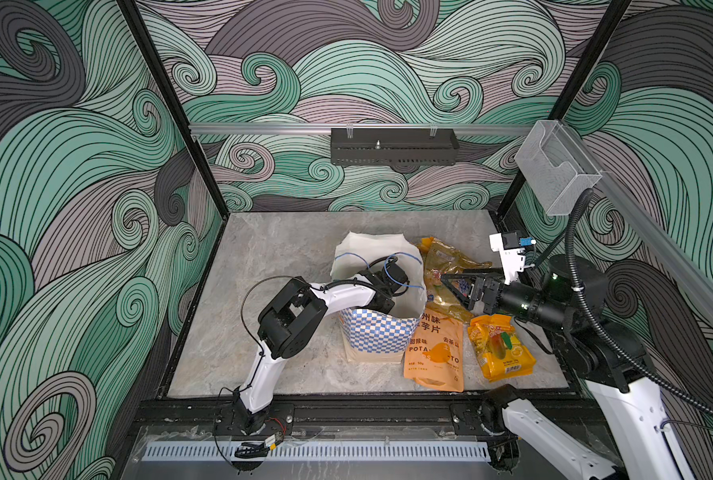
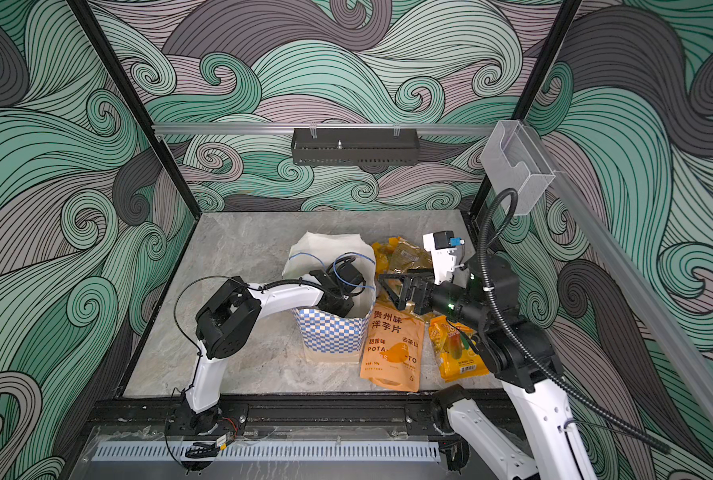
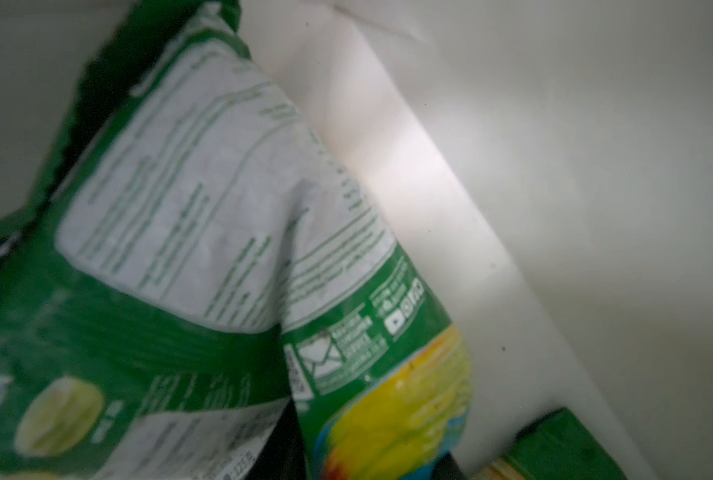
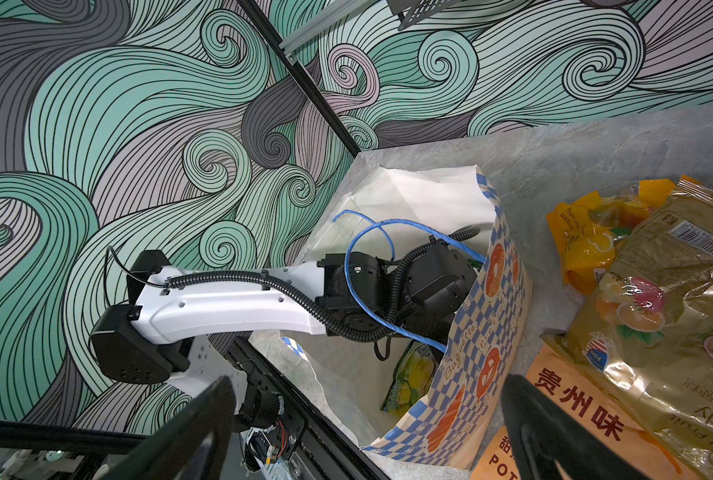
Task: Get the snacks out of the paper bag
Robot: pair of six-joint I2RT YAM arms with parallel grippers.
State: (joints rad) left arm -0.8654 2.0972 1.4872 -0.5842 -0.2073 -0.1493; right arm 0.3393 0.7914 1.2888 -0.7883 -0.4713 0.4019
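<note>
We look down on a grey marbled table [image 1: 288, 249] walled in by green swirl panels. The paper bag [image 1: 377, 336] stands upright near the middle, mouth open. The left arm [image 1: 338, 293] reaches into it, and a blue cord handle [image 4: 371, 232] loops over its wrist. The left gripper is hidden down inside, about a third open, and we cannot tell whether it holds anything. Its wrist view is filled by a green-yellow packet [image 3: 222, 249] lying against the white inner wall. Just right of the bag lie the orange POTATO pouch [image 1: 434, 353], the fruit-print packet [image 1: 500, 349] and the golden-brown packet [image 1: 446, 262]. The right gripper [image 1: 454, 289] hovers over this last one, spread wide and empty.
</note>
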